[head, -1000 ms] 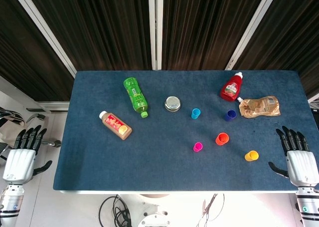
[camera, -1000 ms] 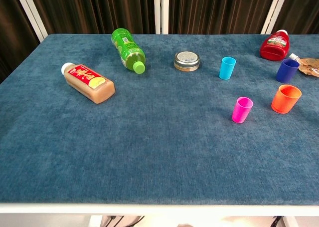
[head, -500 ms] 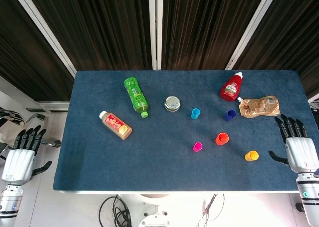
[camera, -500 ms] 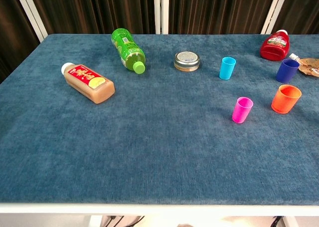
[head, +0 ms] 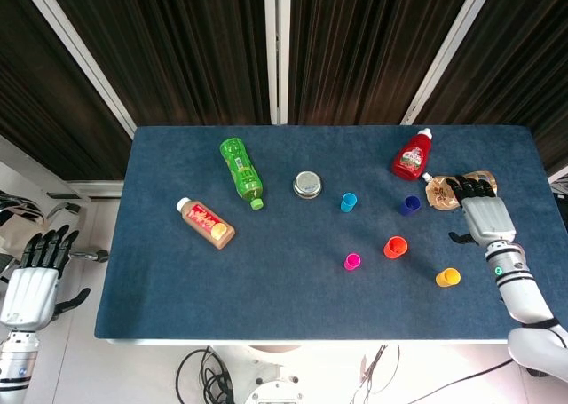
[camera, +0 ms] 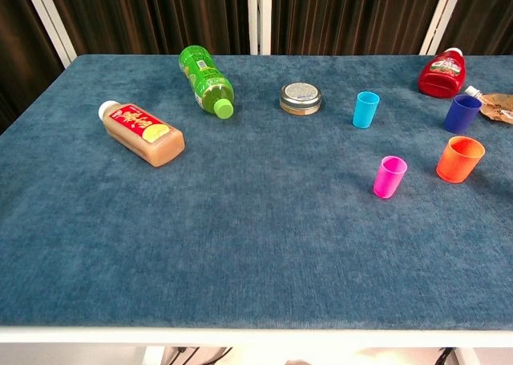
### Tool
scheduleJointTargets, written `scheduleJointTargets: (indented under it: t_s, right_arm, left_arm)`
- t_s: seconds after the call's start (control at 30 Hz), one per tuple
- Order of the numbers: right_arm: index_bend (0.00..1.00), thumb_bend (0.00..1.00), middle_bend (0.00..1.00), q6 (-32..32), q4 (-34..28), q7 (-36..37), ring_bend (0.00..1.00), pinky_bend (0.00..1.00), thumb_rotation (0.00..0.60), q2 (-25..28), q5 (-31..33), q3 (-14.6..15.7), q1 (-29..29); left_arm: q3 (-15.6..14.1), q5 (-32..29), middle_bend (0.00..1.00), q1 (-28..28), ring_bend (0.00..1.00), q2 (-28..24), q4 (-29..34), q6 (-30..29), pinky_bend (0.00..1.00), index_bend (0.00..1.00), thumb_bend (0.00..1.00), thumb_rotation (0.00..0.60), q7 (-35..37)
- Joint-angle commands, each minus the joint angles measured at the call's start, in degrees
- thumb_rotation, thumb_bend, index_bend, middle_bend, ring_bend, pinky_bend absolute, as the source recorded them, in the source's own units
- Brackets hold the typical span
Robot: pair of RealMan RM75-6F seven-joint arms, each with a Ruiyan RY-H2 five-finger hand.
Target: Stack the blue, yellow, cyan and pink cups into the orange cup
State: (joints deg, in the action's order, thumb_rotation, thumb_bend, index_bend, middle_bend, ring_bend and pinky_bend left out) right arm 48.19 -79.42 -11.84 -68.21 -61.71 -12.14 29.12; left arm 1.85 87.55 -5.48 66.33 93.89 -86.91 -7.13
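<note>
1. The left robot hand (head: 31,284) hangs off the worktop's (head: 293,311) left edge, fingers spread and holding nothing.
2. Non-task items lie left and centre: a brown drink bottle (head: 206,223), a green bottle (head: 240,169) and a round tin (head: 307,185).
3. The cyan cup (head: 348,202) stands just right of the tin. The pink cup (head: 352,262) stands nearer the front edge, with the orange cup (head: 395,247) beside it to the right.
4. The blue cup (head: 409,205) stands below the red pouch (head: 413,156). The yellow cup (head: 447,277) sits towards the front right.
5. No cup is nested yet; all five stand apart.
6. The right robot hand (head: 479,213) is over the worktop, partly covering a brown pouch (head: 439,191), just right of the blue cup. Its fingers look extended and empty.
7. Judgement: the blue cup is the likely first pick. The hand should close around the cup's wall, clear of both pouches, and keep it upright for a straight drop into the orange cup.
</note>
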Motion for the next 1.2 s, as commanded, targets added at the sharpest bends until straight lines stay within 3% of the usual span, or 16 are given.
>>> scheduleJointTargets:
  t_s: [0.03,0.43,0.73,0.97,1.2]
  right_arm:
    - [0.0,0.13,0.0,-3.12,4.57,-4.01,0.0,0.0,0.6,-4.22,4.15,-0.11,3.28]
    - [0.0,0.15,0.09,-0.73,9.24,-10.85,0.0,0.0,0.6,-12.06,9.51,0.33,7.4]
    - [0.13,0.23,0.17,-0.13,13.35,-13.31,0.0,0.0,0.6,-16.61,13.45,-0.13,9.25]
    - [0.26,0.24,0.24,0.38,15.43,-11.54,0.0,0.0,0.6,-18.63,12.02,0.15,9.46]
    - [0.31,0.25,0.28,1.36,16.96,-9.43,0.0,0.0,0.6,-19.87,9.94,0.23,9.24]
  left_arm:
    - [0.01,-0.02,0.01,0.04,0.0,0.18,-0.13,-0.02,0.0,0.06,0.16,0.6,-0.04]
    - [0.22,-1.43,0.01,0.39,0.0,0.47,-0.44,0.41,0.0,0.06,0.16,0.6,-0.22]
    - [0.2,-1.62,0.01,0.91,0.0,0.33,-0.97,-0.02,0.0,0.06,0.16,0.6,0.72]
    - [0.26,-1.57,0.01,0.95,0.0,0.22,-1.27,0.0,0.0,0.06,0.16,0.6,1.11]
    - [0.36,-1.6,0.01,0.91,0.0,0.17,-1.29,0.13,0.0,0.06,0.16,0.6,1.12]
